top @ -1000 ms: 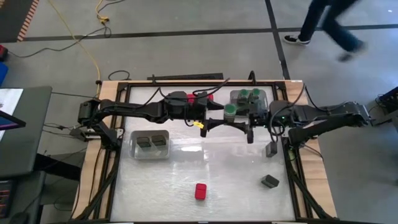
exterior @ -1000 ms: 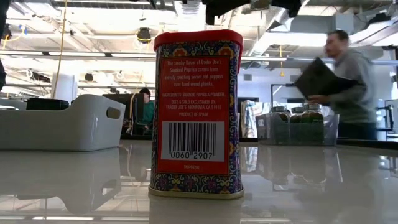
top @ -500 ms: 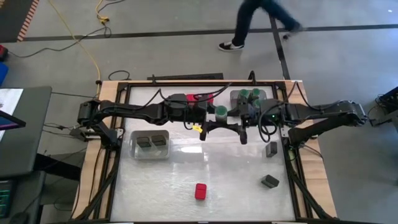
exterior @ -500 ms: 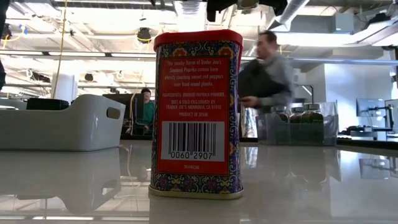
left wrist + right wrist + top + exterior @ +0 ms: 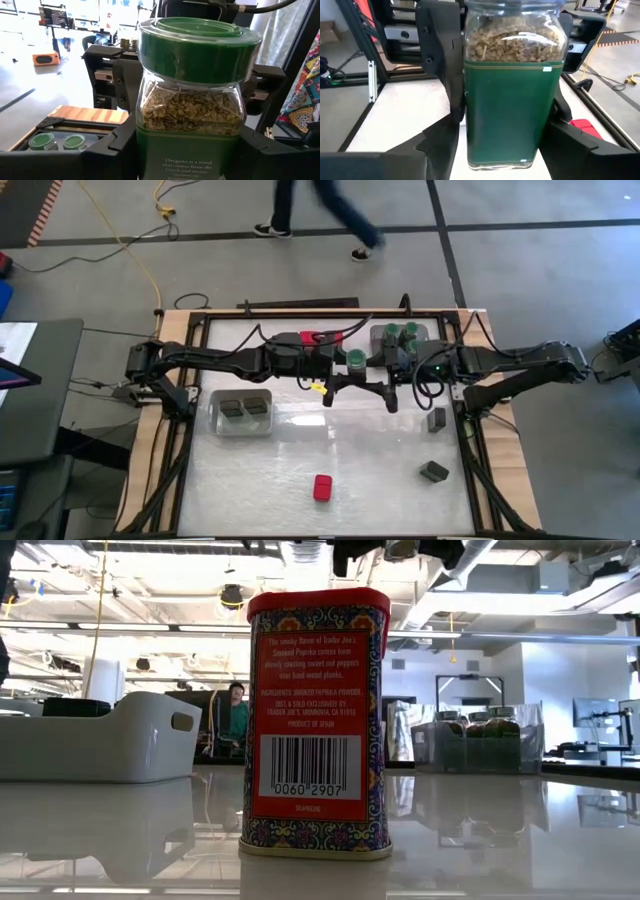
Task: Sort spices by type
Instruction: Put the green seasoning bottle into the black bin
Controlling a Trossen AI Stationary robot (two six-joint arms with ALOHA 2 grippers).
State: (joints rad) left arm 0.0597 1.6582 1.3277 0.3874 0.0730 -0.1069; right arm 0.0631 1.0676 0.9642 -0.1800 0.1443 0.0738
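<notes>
A green-lidded glass jar (image 5: 356,359) of dried herb hangs above the table's far middle, between both grippers. My left gripper (image 5: 187,147) reaches in level from the left and is shut on it. My right gripper (image 5: 505,145) comes from the right, open, its fingers on either side of the same jar (image 5: 512,100). A red tin (image 5: 322,487) stands upright on its base near the front edge, filling the low view (image 5: 318,720). Two dark grey tins (image 5: 436,419) (image 5: 434,471) lie on the table at the right. My left gripper pinches the jar's lower, green-labelled body (image 5: 146,150) between its two fingers (image 5: 117,150), one on each side. The fingers come level from the table's left. The jar stands upright in the hold, lid up, lifted clear of the table.
A clear tray (image 5: 425,338) with several green-lidded jars sits at the far right, also seen in the left wrist view (image 5: 52,141). A grey tray (image 5: 214,412) at the left holds two dark tins. Something red (image 5: 322,338) shows behind my left arm. A person walks beyond the table's far edge.
My right gripper has carried the jar a little toward the table's left, bringing it between my left gripper's fingers, where it has since stayed. The person beyond the far edge has walked from right to left.
</notes>
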